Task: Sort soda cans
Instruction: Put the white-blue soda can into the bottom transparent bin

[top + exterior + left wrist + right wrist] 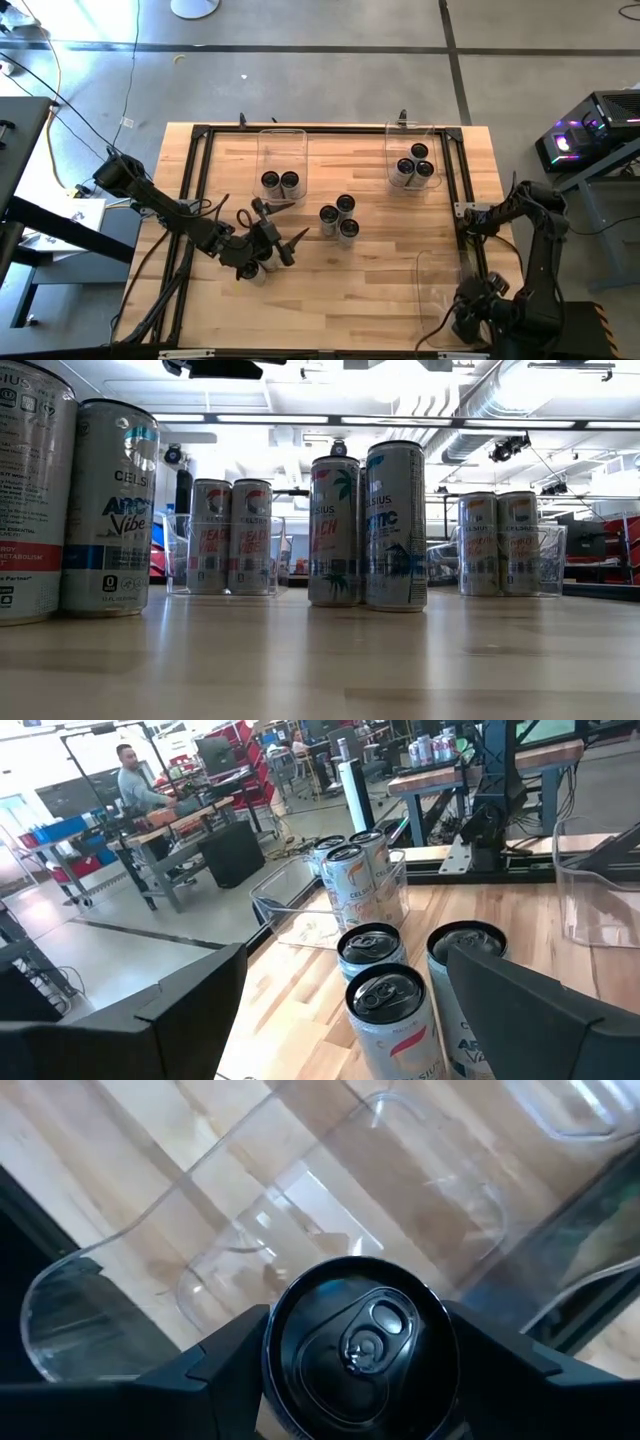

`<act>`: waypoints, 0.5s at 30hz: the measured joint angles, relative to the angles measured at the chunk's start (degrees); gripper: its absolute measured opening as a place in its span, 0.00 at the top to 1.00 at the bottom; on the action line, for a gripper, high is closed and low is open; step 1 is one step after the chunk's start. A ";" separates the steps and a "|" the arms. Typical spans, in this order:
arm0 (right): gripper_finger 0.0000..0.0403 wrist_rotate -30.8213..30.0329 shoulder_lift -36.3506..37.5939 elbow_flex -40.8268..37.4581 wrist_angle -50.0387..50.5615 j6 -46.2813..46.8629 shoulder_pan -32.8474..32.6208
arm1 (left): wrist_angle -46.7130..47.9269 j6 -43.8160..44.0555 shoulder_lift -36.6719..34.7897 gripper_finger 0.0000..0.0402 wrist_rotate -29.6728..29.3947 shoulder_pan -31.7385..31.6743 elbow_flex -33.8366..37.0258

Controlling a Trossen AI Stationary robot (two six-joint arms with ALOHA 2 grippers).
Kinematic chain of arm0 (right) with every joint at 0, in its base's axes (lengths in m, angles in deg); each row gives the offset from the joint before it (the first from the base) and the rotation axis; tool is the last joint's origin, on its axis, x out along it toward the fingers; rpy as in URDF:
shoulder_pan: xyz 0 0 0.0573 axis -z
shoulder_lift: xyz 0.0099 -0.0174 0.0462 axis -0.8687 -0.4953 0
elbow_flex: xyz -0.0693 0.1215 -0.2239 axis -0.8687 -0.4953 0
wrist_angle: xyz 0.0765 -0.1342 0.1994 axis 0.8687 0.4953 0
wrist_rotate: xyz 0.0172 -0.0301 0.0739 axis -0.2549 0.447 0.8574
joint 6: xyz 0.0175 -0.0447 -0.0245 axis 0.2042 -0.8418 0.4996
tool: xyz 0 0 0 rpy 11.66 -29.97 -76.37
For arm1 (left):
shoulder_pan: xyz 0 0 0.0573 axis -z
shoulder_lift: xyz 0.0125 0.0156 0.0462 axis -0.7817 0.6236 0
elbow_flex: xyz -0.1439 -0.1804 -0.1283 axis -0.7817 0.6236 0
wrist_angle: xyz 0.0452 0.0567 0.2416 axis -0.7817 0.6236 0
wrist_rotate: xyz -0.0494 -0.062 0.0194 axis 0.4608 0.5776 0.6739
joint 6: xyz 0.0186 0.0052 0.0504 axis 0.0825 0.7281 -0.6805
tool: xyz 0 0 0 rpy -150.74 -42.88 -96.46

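left gripper (262, 245) hung spread, lower left, above cans (256, 270) | right gripper (355, 1380) clasped Celsius can (360, 1342) over clear bin (250, 1230), lower right

A: What can be read, low view?
B: "CELSIUS" and "Vibe" on the left can (108, 510). "PEACH VIBE" on the two cans (228, 538) in the left bin (178, 555).
A: Centre?
B: "CELSIUS" on the centre pair (366, 528). The right cans (498, 543) are too blurred to read.
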 joint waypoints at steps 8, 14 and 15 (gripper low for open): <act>0.39 -1.44 -0.22 -0.06 -0.79 -0.02 -0.02 | 0.02 0.00 0.00 0.15 -0.10 0.00 0.00; 0.39 -3.87 -0.25 -0.09 0.30 -0.63 0.00 | 0.00 0.00 0.00 0.15 -0.09 0.00 0.00; 0.39 -3.95 -0.25 -0.09 0.36 -0.65 0.00 | 0.00 -0.01 0.00 0.15 -0.09 0.00 0.00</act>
